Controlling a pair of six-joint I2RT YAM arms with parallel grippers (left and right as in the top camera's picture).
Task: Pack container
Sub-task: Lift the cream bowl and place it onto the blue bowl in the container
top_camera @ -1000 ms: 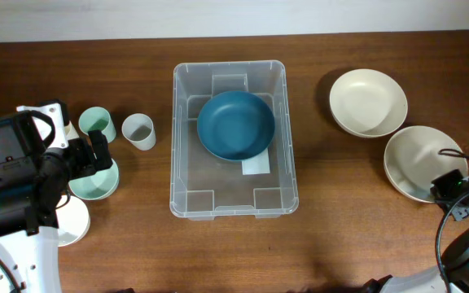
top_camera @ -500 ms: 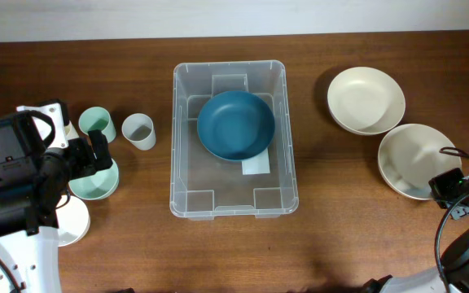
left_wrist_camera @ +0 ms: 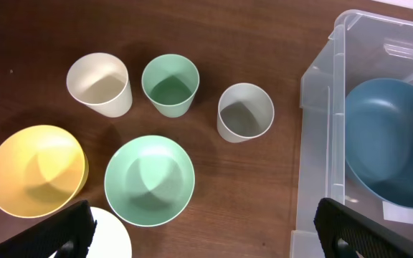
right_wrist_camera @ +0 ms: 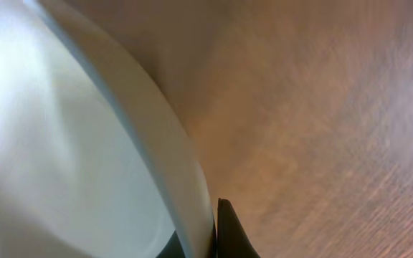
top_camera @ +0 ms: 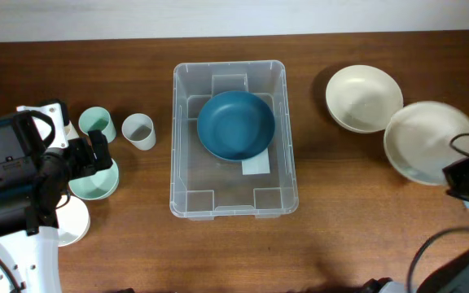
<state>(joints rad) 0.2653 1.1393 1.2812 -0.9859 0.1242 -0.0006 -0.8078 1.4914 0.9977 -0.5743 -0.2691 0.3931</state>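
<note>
One bowl packed, most of the crockery left to go.
Our container (top_camera: 218, 194) sits in the middle of the table (top_camera: 340, 236) with only the blue bowl (top_camera: 236, 124) inside. Our right gripper (top_camera: 461, 174) pinches a cream bowl (top_camera: 426, 140) by its rim. Our left gripper (left_wrist_camera: 205, 221) hangs wide open above the cups (left_wrist_camera: 246, 112) and green bowl (left_wrist_camera: 149, 179).

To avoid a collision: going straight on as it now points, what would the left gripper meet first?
Probably the bare table between the mint bowl and the container; depth is unclear.
</note>
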